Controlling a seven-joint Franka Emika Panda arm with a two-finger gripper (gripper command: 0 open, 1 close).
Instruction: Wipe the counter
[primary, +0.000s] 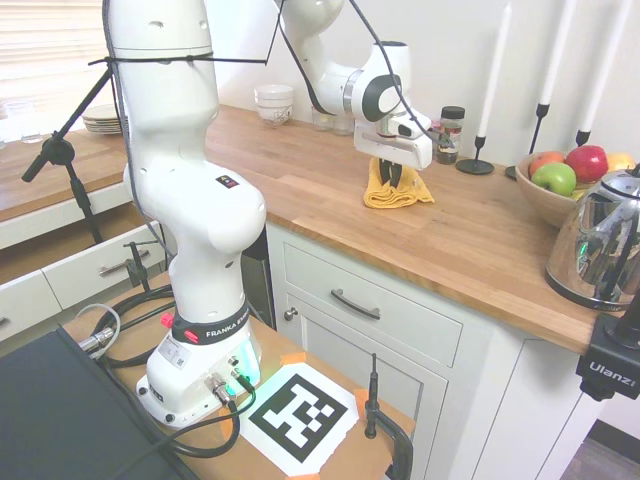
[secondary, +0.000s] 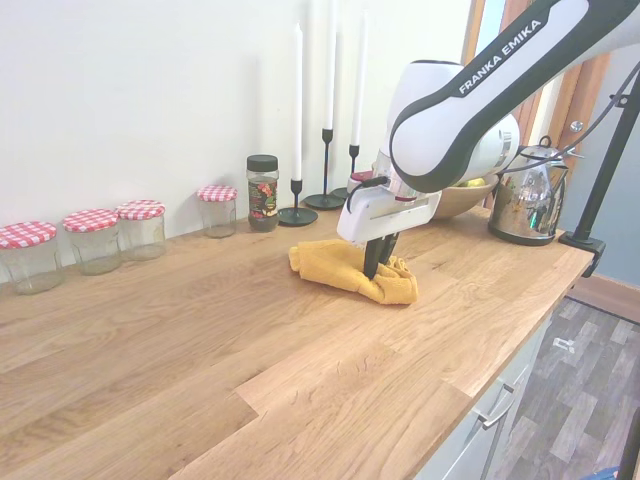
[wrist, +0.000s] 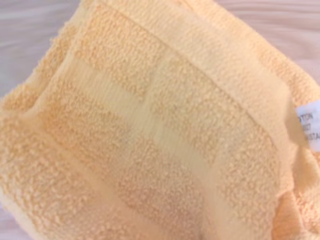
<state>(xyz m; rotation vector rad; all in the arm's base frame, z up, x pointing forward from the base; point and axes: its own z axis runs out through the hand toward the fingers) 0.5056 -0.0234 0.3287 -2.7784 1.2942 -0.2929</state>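
Note:
The counter (primary: 300, 190) (secondary: 250, 340) is a long warm-brown butcher-block top over white cabinets. A crumpled yellow cloth (primary: 397, 192) (secondary: 340, 268) lies on it near the middle. My gripper (primary: 392, 178) (secondary: 375, 270) points straight down into the cloth, its dark fingers close together with cloth bunched between them, pressing it onto the wood. Yellow terry cloth (wrist: 150, 125) with a white label (wrist: 309, 125) fills the wrist view.
Red-checked-lid jars (secondary: 95, 238) and a spice jar (secondary: 262, 192) line the wall. Candlesticks (secondary: 325, 170), a fruit bowl (primary: 560, 180) and a steel kettle (primary: 600, 250) stand toward one end. White bowls (primary: 274, 103) and plates (primary: 105, 120) sit at the other end.

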